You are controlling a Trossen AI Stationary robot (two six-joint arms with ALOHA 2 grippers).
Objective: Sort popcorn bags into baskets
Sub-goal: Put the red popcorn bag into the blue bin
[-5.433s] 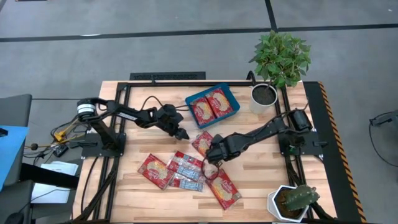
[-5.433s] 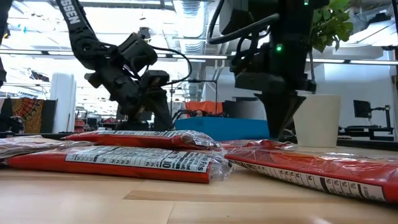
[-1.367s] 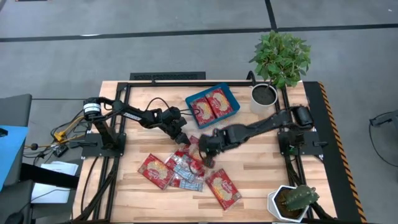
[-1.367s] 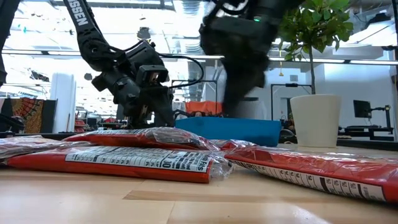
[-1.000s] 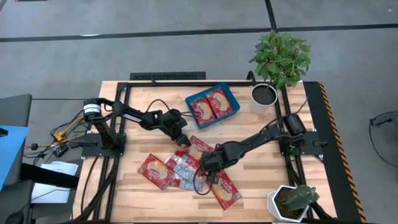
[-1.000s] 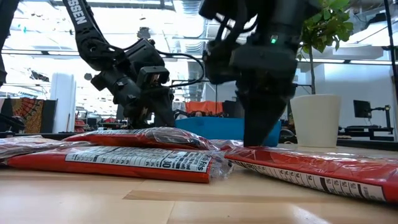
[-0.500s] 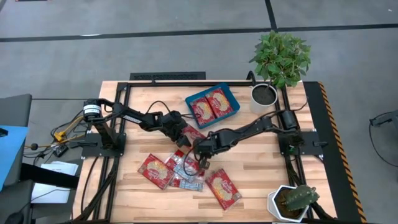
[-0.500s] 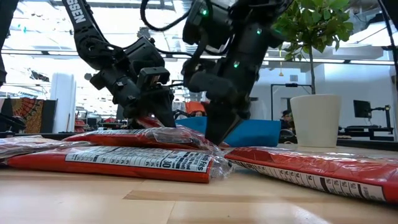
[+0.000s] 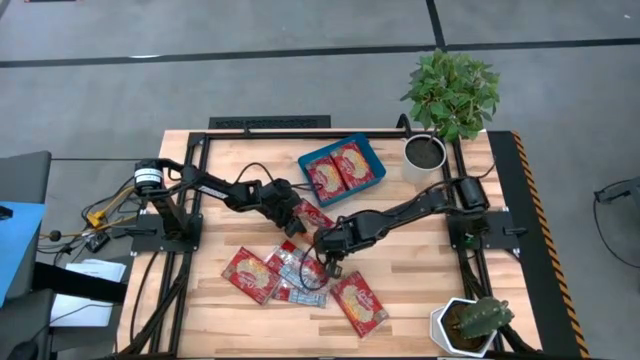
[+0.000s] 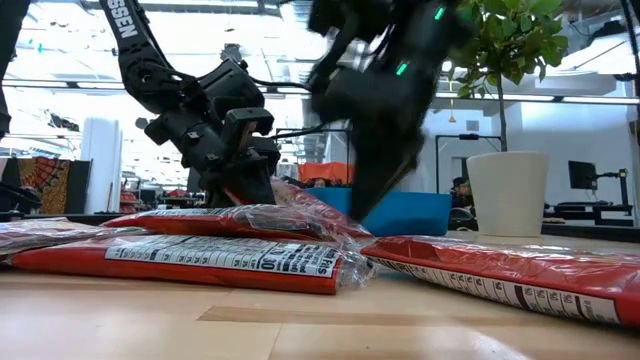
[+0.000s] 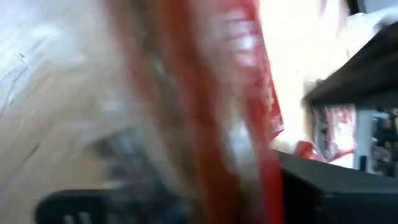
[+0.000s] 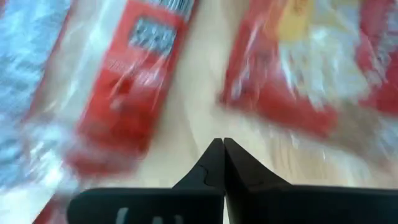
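Showing "10": popcorn bag (image 10: 215,258) label

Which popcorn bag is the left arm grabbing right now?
Start at the teal basket near the table's far edge, which already holds two bags. Just in front of its near-left corner lies a red popcorn bag, with the left gripper at its edge. Unlike the flat bags nearby, one end is tilted up.
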